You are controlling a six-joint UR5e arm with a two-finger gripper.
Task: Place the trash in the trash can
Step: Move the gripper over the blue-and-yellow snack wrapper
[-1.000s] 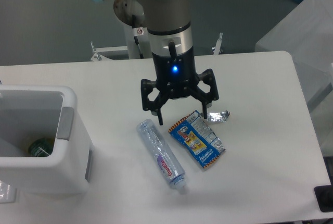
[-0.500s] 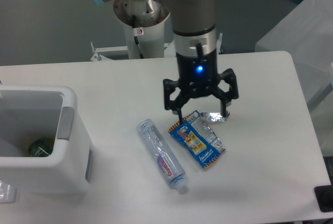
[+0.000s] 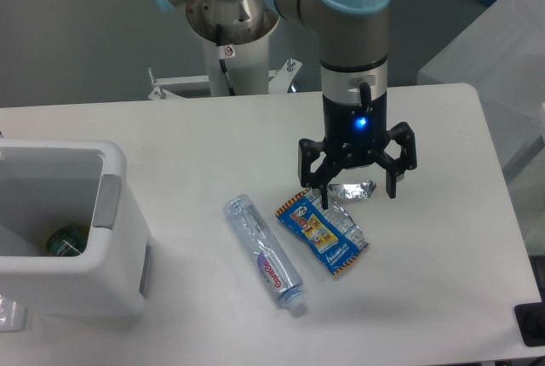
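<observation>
The crumpled blue snack wrapper [image 3: 324, 233] with yellow-red print lies flat on the white table, a separate small piece of silver foil at its upper right. The clear plastic bottle [image 3: 263, 254] with a pink-blue label lies on its side just left of the wrapper. The white trash can [image 3: 64, 238] with a grey strip on its rim stands at the left edge. My gripper [image 3: 358, 196] is open and empty, pointing down, with its fingers astride the piece of foil, close above the table.
A dark green object [image 3: 66, 241] lies inside the trash can. The arm's base column [image 3: 230, 42] rises behind the table's far edge. A grey surface [image 3: 502, 51] stands off the table's right side.
My gripper has moved right across the table, from above the gap between bottle and wrapper to over the piece of foil. It stays open. Bottle and wrapper have not moved.
</observation>
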